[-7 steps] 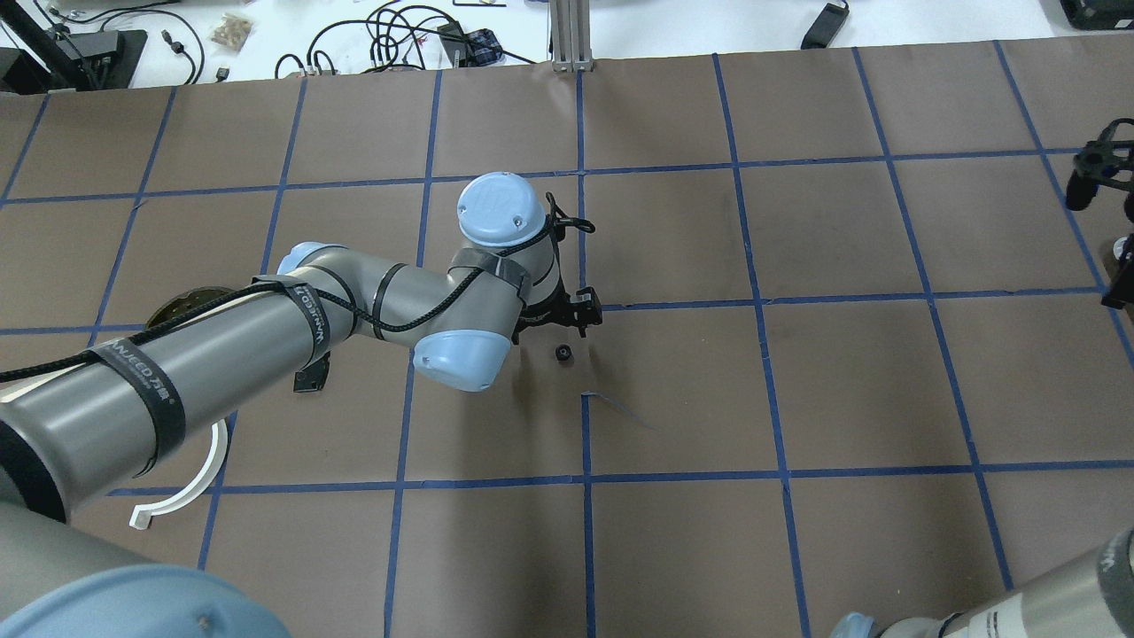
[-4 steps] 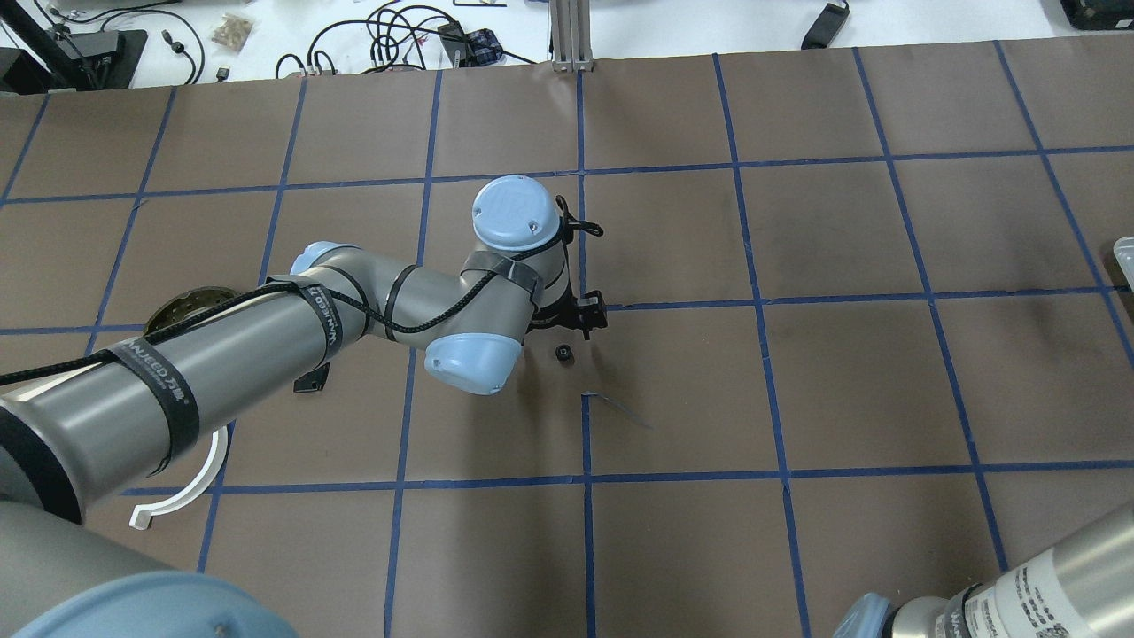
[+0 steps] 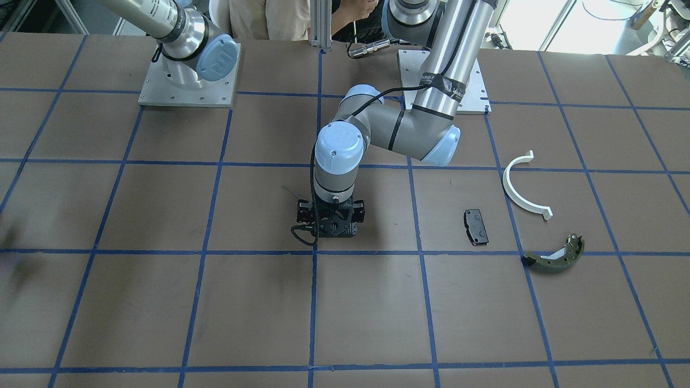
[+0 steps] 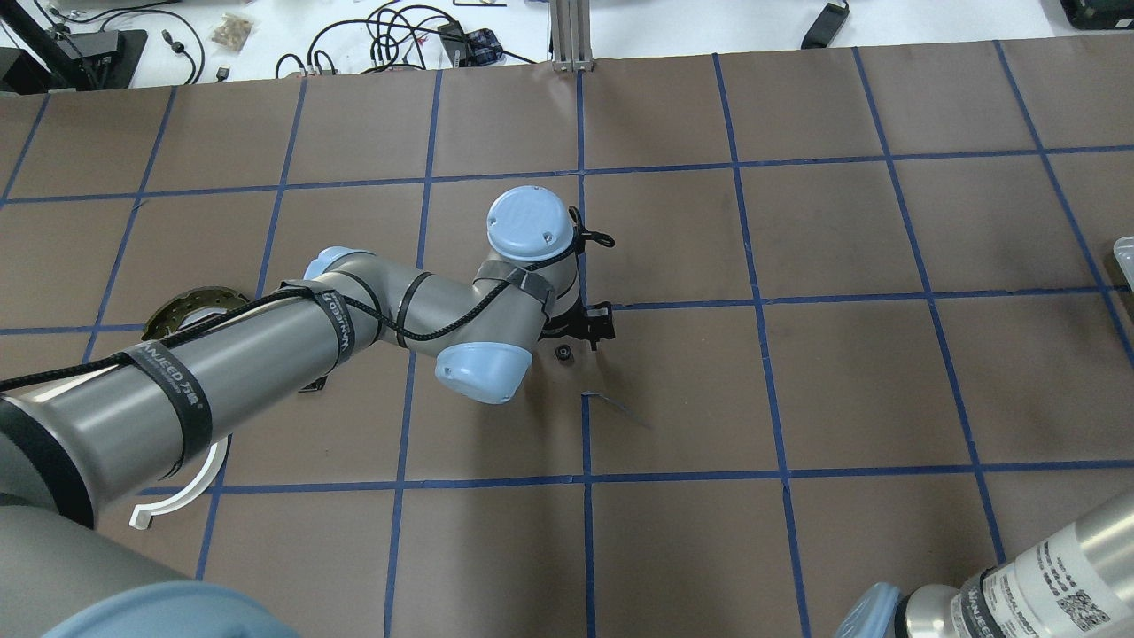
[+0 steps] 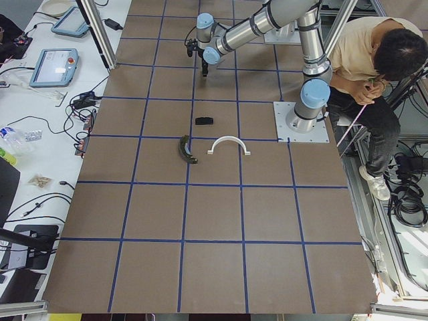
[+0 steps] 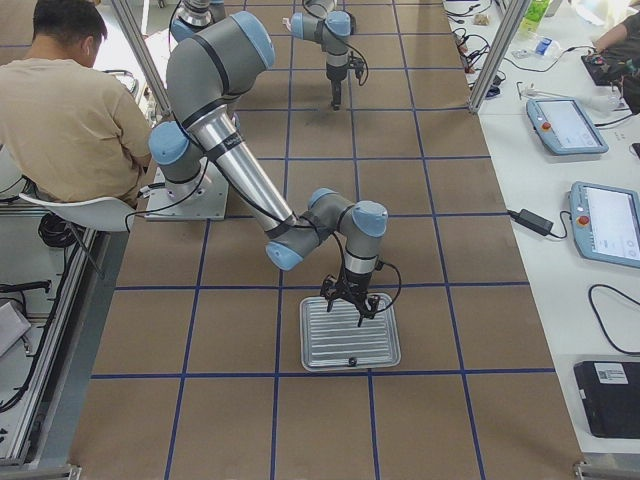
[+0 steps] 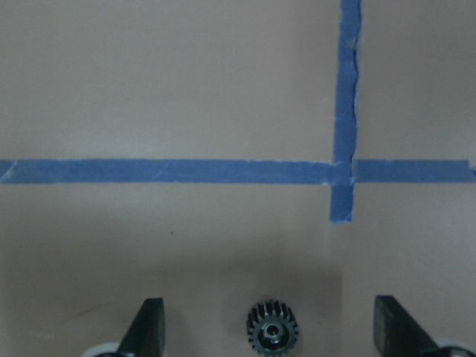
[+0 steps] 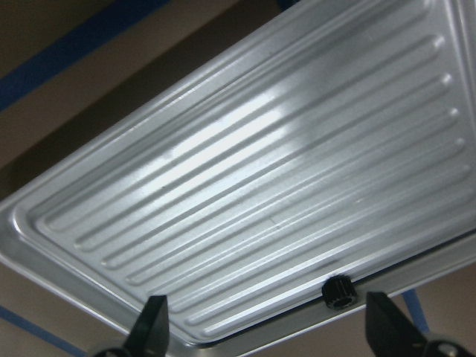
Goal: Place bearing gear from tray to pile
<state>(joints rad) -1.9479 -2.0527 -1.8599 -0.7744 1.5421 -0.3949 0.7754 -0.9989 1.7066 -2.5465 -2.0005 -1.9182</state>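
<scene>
Inside the tray (image 8: pixel 245 171), one black gear (image 8: pixel 339 292)

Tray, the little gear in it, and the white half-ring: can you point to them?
tray (image 8: pixel 245 171), right wrist view, ribbed floor.
little gear (image 8: pixel 338 291), right wrist view, toothed top.
white half-ring (image 3: pixel 506 183), front-facing view, middle of the curve.

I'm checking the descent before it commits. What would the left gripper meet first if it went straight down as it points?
The left gripper is open, pointing down; its fingers would probably meet the table either side of the gear lying between them. Height is unclear.
</scene>
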